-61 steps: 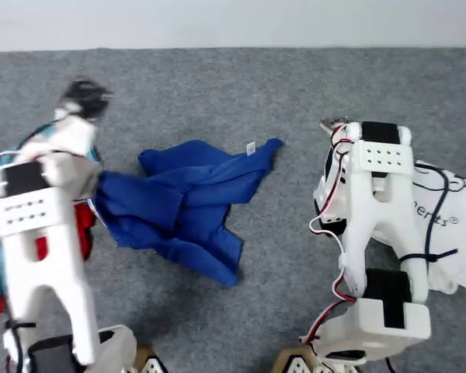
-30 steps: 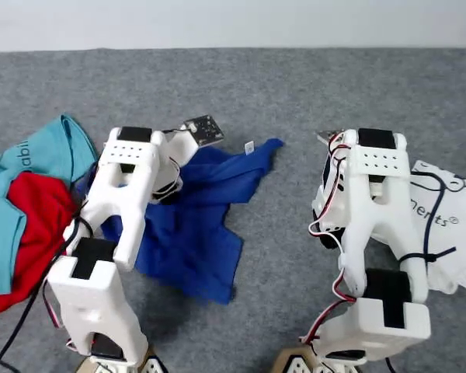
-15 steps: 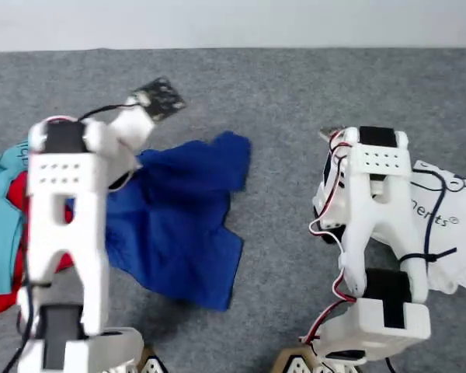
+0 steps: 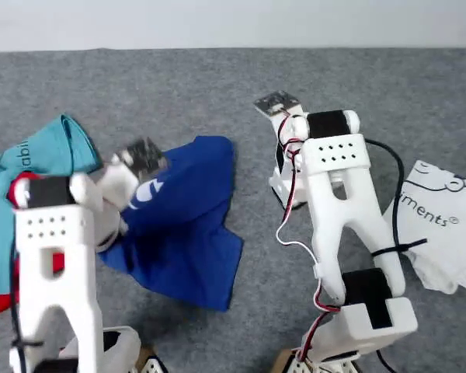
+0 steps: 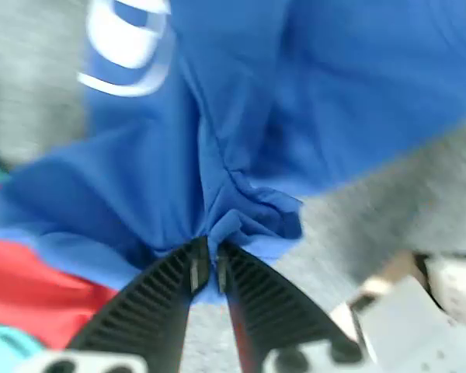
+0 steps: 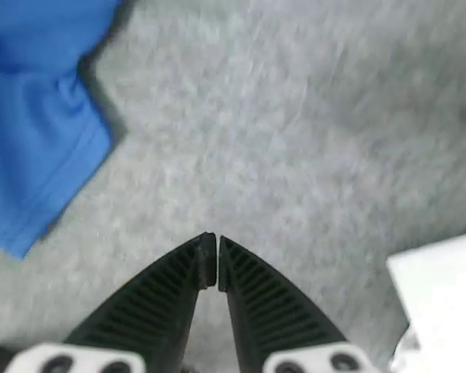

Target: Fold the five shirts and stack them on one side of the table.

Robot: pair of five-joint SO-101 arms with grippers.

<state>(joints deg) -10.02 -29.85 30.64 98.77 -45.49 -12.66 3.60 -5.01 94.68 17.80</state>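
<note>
A blue shirt (image 4: 182, 225) lies spread on the grey table, left of centre. My left gripper (image 5: 207, 268) is shut on a bunched fold of the blue shirt (image 5: 241, 140) near its left edge. The left arm (image 4: 50, 256) stands over the red shirt (image 4: 27, 198) and the teal shirt (image 4: 39, 155). My right gripper (image 6: 210, 260) is shut with nothing in it, above bare table just right of the blue shirt's (image 6: 31, 124) edge. The right arm (image 4: 334, 194) stands at centre right. A white shirt (image 4: 435, 225) lies at the far right.
The grey table (image 4: 241, 85) has free room along the back and between the two arms. The left arm's base (image 4: 85, 350) and the right arm's base (image 4: 357, 326) sit at the front edge.
The left arm moved toward the front, and its gripper shut on the blue shirt's edge. The right arm moved left toward the table's middle, uncovering more of the white shirt.
</note>
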